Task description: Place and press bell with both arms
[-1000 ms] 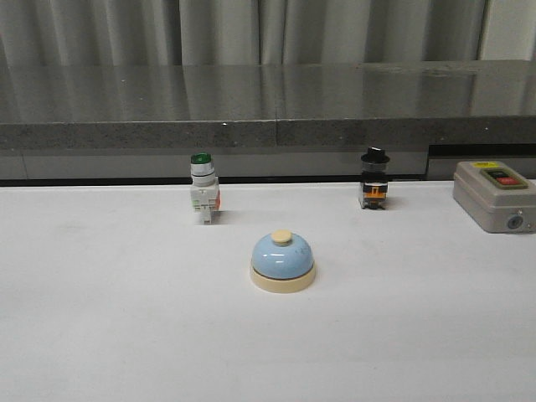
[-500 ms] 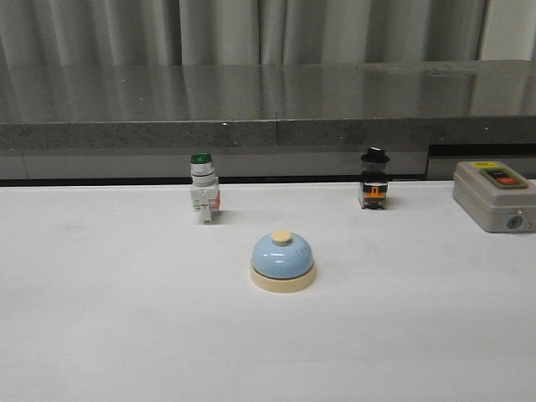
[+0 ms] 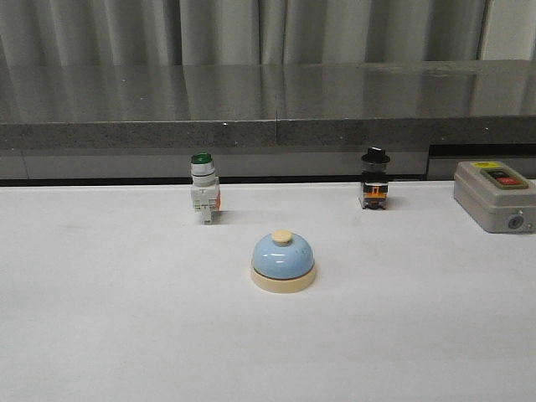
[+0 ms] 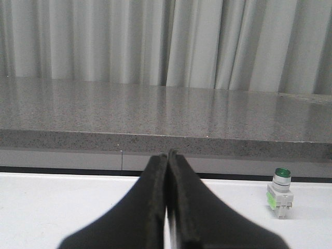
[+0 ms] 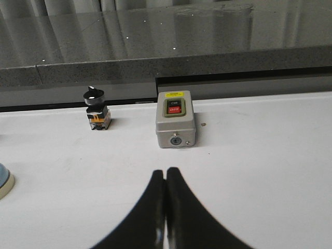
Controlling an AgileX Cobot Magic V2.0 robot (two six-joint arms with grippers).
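The light-blue bell (image 3: 283, 260) with cream base and cream knob stands upright at the middle of the white table (image 3: 100, 318). Only its edge shows in the right wrist view (image 5: 4, 181). No arm or gripper shows in the front view. My left gripper (image 4: 167, 154) is shut and empty, pointing toward the grey ledge. My right gripper (image 5: 165, 173) is shut and empty, over bare table in front of the grey box; the bell is off to its side.
A green-capped white push-button switch (image 3: 203, 188) stands behind the bell to the left, also in the left wrist view (image 4: 280, 192). A black-knobbed selector switch (image 3: 374, 179) stands back right. A grey box with red and black buttons (image 3: 494, 195) sits at far right. A grey stone ledge (image 3: 268, 109) runs along the back.
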